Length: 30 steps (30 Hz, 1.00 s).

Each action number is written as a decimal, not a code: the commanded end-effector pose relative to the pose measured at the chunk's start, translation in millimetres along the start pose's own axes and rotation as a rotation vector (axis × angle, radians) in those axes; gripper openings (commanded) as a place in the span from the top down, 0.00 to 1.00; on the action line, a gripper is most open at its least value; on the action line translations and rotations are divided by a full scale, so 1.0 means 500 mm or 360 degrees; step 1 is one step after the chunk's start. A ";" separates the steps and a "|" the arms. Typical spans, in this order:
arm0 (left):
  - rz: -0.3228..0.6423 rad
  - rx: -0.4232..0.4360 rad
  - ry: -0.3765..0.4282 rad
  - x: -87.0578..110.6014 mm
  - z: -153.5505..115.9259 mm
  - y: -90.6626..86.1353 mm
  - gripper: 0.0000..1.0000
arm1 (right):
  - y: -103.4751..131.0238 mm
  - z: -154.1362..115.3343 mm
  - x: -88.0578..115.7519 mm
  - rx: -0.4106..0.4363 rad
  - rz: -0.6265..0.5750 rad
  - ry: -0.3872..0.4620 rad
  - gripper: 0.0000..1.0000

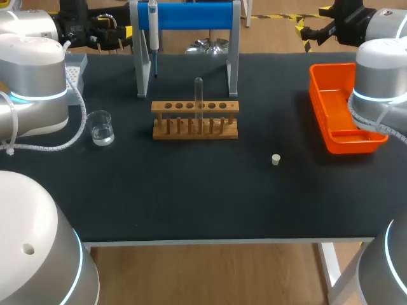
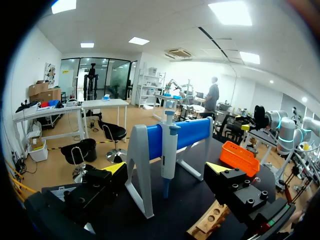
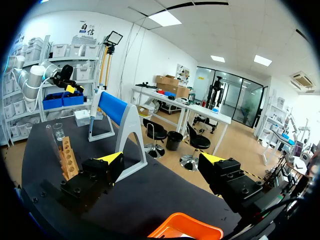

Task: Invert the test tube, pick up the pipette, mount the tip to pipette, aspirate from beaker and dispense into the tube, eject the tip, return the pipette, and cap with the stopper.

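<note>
A clear test tube (image 1: 198,98) stands upright in the wooden rack (image 1: 195,121), its rounded end up. The pipette (image 1: 152,32) hangs on the blue stand (image 1: 191,16) at the table's back. A glass beaker (image 1: 101,127) with a little liquid sits left of the rack. The small white stopper (image 1: 276,159) lies right of the middle. My left gripper (image 1: 105,30) is open at the back left, high above the table; in its wrist view the gripper (image 2: 167,170) faces the pipette (image 2: 167,150) from a distance. My right gripper (image 1: 313,30) (image 3: 162,160) is open at the back right and holds nothing.
An orange tray (image 1: 340,108) lies along the right edge, under my right arm. A grey tip box (image 1: 75,67) sits at the back left. Bare black mat spreads in front of the rack. The right wrist view shows the rack (image 3: 67,157) and beaker (image 3: 59,131) off at its left side.
</note>
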State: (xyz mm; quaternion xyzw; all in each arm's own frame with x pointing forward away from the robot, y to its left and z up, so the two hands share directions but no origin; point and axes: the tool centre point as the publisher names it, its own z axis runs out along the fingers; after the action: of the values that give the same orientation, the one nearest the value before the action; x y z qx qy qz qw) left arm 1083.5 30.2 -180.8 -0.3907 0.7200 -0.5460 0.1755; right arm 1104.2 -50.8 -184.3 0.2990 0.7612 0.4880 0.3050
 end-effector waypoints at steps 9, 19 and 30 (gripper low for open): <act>0.0001 0.0006 -0.0003 0.001 0.001 0.002 0.00 | 0.000 0.000 0.000 0.0000 0.0000 -0.0001 0.00; 0.0001 0.0006 -0.0003 0.001 0.001 0.002 0.00 | 0.000 0.000 0.000 0.0000 0.0000 -0.0001 0.00; 0.0001 0.0006 -0.0003 0.001 0.001 0.002 0.00 | -0.008 -0.054 0.095 -0.0043 -0.0088 0.0143 0.00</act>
State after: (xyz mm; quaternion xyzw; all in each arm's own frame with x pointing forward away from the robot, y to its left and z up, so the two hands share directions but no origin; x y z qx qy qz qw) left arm 1083.5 30.1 -180.8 -0.3907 0.7200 -0.5460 0.1755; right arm 1081.4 -24.6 -188.5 0.2561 0.7775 0.4974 0.2873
